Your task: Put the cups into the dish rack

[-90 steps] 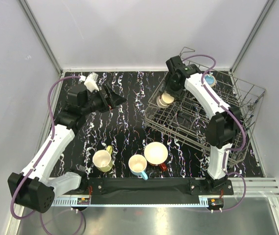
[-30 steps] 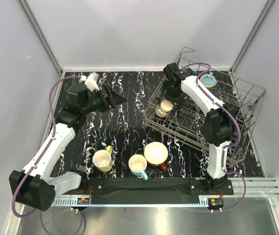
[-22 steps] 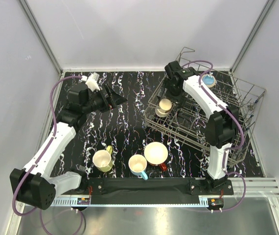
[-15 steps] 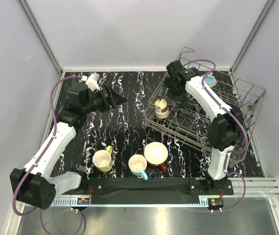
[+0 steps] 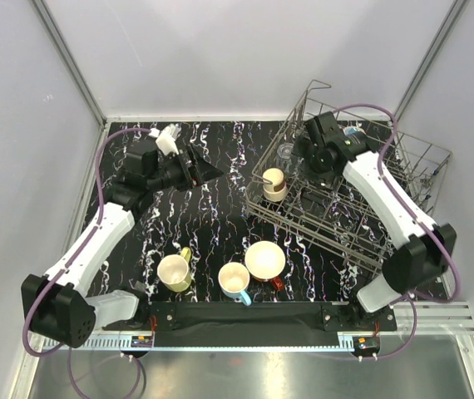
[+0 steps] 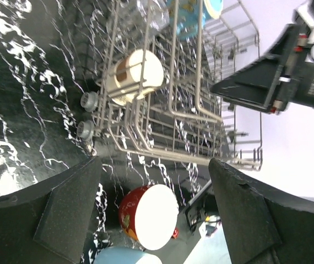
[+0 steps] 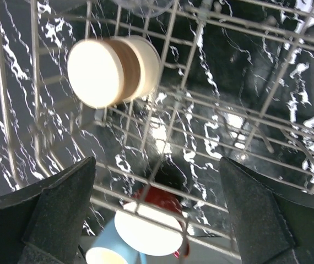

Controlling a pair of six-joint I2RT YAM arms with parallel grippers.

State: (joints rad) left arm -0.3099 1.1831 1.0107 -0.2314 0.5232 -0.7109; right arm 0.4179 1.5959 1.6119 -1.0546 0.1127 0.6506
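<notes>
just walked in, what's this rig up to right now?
It is loading cups into a wire dish rack. The right gripper hangs open and empty over the rack's left end, close to a cream-and-brown cup that sits among the wires. The left gripper is open too, holding nothing, raised over the table and facing the rack. Three mugs wait at the table's near edge: a yellow-green mug, a light-blue mug and a red mug.

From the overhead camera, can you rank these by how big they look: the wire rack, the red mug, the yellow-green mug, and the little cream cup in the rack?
1. dish rack, by far
2. red mug
3. yellow-green mug
4. cream-brown cup
</notes>
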